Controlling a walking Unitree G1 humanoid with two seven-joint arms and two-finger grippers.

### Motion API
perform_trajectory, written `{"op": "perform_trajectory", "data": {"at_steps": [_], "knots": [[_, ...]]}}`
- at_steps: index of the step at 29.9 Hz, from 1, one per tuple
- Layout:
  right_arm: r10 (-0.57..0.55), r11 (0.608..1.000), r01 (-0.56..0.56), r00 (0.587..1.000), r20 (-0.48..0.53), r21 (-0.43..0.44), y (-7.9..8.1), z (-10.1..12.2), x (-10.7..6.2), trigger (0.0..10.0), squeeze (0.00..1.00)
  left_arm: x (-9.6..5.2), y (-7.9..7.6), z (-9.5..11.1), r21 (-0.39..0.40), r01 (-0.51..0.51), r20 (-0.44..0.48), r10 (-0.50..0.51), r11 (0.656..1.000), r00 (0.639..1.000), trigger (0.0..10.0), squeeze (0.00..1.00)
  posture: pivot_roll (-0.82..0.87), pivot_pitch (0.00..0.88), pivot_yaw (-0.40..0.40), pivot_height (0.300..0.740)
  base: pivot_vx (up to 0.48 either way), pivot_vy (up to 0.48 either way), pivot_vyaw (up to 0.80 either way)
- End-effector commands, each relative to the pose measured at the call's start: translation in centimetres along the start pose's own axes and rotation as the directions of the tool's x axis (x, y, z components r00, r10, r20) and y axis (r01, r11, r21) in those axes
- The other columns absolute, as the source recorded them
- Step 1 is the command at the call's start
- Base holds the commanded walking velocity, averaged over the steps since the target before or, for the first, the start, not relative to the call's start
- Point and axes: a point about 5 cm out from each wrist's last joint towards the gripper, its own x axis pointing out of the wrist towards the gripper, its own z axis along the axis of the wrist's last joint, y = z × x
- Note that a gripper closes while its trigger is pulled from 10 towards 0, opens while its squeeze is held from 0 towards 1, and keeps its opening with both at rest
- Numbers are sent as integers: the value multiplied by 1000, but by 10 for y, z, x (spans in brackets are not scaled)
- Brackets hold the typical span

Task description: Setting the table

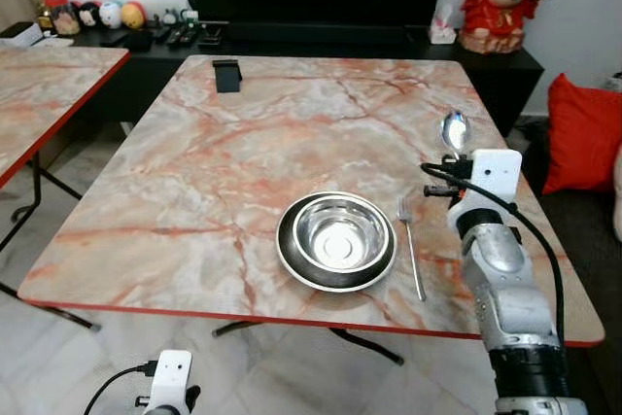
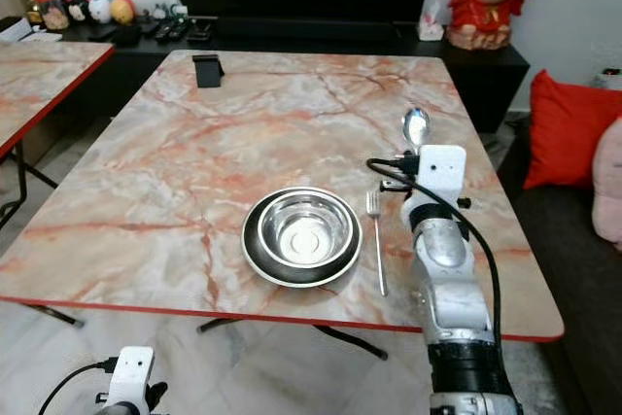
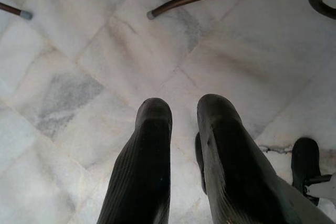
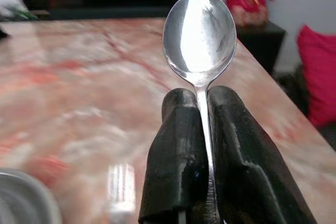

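While the marble table (image 1: 194, 172) holds the steel bowl (image 1: 336, 240) with the fork (image 1: 411, 255) just beside it at 3 o'clock, the right gripper (image 4: 201, 108) pinches the spoon (image 4: 199, 35) above the table, past the fork at 1 o'clock, and the left gripper (image 3: 181, 124) hangs slightly spread.

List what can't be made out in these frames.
- Handle of the shiny steel spoon: hidden between the right gripper fingers in the right wrist view.
- Right gripper fingers: hidden behind the white wrist housing in the eye views.
- Small items on the black console: too small to identify.
- Steel bowl on black plate: blurred and cut off at the right wrist view's edge.
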Motion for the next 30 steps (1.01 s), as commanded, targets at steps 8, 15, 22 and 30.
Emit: {"op": "perform_trajectory", "data": {"at_steps": [8,15,22,30], "knots": [[76,989,-57,987,-141,134,11,-14,-1,10000,0,0,-2,-3,-5,13,-19,-14,1000,1000,10000,0,-39,0,1,740,0,0,0],[61,989,-31,976,-207,144,9,-30,-6,10000,0,0,-3,-3,-8,15,-20,-15,1000,1000,10000,0,-42,0,-3,740,0,0,0],[65,994,-42,970,-233,102,10,-39,-9,10000,0,0,-2,-2,-10,11,-18,-11,1000,1000,10000,0,-36,0,-4,740,0,0,0],[92,988,-58,966,-240,142,15,-54,-14,10000,0,0,0,-2,-5,6,-17,-6,1000,1000,10000,0,-33,0,4,740,0,0,0]]}}
